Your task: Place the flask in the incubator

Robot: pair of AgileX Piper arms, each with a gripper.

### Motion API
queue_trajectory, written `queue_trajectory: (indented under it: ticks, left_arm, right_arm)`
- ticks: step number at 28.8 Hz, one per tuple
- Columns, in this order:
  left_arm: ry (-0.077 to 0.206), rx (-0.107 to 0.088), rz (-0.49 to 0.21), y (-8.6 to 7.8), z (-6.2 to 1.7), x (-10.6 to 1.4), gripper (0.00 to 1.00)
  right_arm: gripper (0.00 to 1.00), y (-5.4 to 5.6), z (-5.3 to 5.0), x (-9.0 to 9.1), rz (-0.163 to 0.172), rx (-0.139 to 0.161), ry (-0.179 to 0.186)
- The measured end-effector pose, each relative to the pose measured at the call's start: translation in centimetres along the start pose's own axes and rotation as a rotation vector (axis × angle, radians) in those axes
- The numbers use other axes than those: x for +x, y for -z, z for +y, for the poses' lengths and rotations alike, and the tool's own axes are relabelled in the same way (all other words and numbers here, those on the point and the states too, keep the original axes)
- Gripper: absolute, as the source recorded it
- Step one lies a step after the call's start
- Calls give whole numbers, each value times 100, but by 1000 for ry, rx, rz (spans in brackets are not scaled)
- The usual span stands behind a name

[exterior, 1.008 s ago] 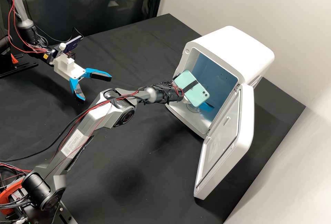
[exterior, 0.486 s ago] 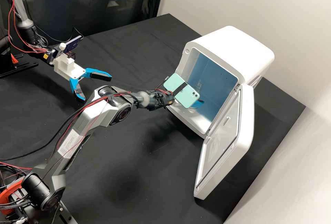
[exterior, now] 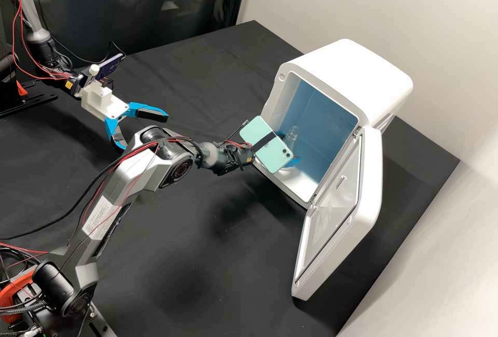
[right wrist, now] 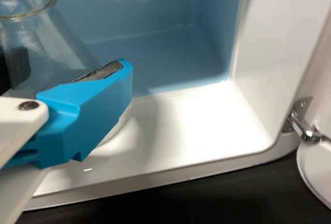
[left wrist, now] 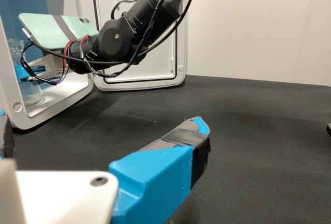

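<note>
Hanging wide open at the near right, the white door (exterior: 337,212) of the incubator (exterior: 358,72) stands over the black bench (exterior: 218,259). Left of it, the right arm stretches to the opening, a mint-green phone (exterior: 267,144) strapped to its wrist. The right gripper (right wrist: 70,71) sits at the threshold, fingers spread, clasping nothing. The flask (right wrist: 36,38) stands upright on the chamber floor at the fingertips. Farther back left, the left gripper (exterior: 144,132) hangs above the bench, parted and empty.
</note>
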Motion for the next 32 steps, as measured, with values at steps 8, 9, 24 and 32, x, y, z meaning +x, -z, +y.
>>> queue_trajectory:
  ticks: [8, 9, 24, 32]
  left_arm:
    - [-2, 1, 0, -1, 5, -1, 100]
    - [-2, 1, 0, -1, 5, -1, 100]
    - [-9, 1, -4, -19, 19, -3, 100]
    - [-14, -8, 6, -30, 19, 2, 100]
  right_arm:
    - [100, -27, 17, -24, 6, -20, 9]
    - [100, -28, 19, -24, 7, -19, 9]
    - [100, -30, 195, 161, 0, -39, 13]
    - [100, -189, 358, 229, -11, -45, -12]
